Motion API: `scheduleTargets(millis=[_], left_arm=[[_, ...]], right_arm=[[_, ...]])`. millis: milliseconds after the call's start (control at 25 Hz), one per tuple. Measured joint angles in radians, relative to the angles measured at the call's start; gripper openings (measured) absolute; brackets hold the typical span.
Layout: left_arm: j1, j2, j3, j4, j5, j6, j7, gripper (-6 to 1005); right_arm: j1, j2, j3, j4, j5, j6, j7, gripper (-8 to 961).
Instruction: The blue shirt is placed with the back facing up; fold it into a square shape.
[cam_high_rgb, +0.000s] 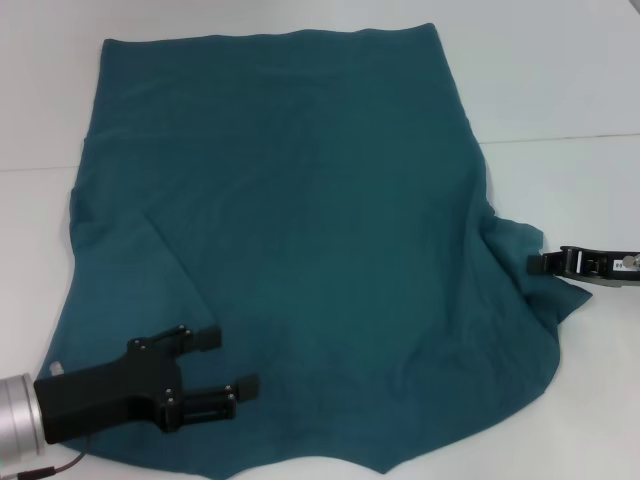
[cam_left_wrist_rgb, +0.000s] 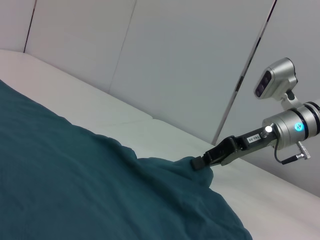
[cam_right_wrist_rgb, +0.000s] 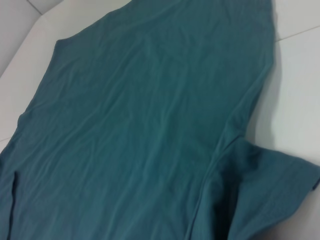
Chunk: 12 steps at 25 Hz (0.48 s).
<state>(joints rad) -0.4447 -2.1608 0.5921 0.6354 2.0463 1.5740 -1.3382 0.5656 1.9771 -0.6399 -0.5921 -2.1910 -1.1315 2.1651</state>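
The blue shirt (cam_high_rgb: 300, 250) lay spread over the white table (cam_high_rgb: 580, 80), covering most of the surface in front of the robot, its far hem straight and its near edge curving toward the robot's body. The fabric was mostly flat, with soft creases running across it and a diagonal fold line on the shirt's left part. The left gripper (cam_high_rgb: 228, 362) hovered over the shirt's near-left corner, its two black fingers (cam_high_rgb: 207, 338) spread apart with teal cloth visible in the gap between them, and nothing pinched. The right gripper (cam_high_rgb: 534, 264) reached in from the shirt's right side, its tip at the edge of the right sleeve, where the cloth bunched into a raised ridge. In the left wrist view the same right gripper (cam_left_wrist_rgb: 199, 163) met that bunched sleeve, the fabric rising to its tip; whether its fingers were pressed on the cloth or merely touching it could not be told. The right wrist view showed the shirt (cam_right_wrist_rgb: 135, 125) stretching away across the table, the right sleeve flaring out beside the body of the shirt.
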Motion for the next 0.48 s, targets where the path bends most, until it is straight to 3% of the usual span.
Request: scheduleTargets(millis=[480], left_arm=[[0.001, -0.002, 0.0, -0.005, -0.008, 0.002, -0.006, 947]], right_arm=[[-0.055, 0.01, 0.104, -0.009, 0.008, 0.023, -0.077, 12]])
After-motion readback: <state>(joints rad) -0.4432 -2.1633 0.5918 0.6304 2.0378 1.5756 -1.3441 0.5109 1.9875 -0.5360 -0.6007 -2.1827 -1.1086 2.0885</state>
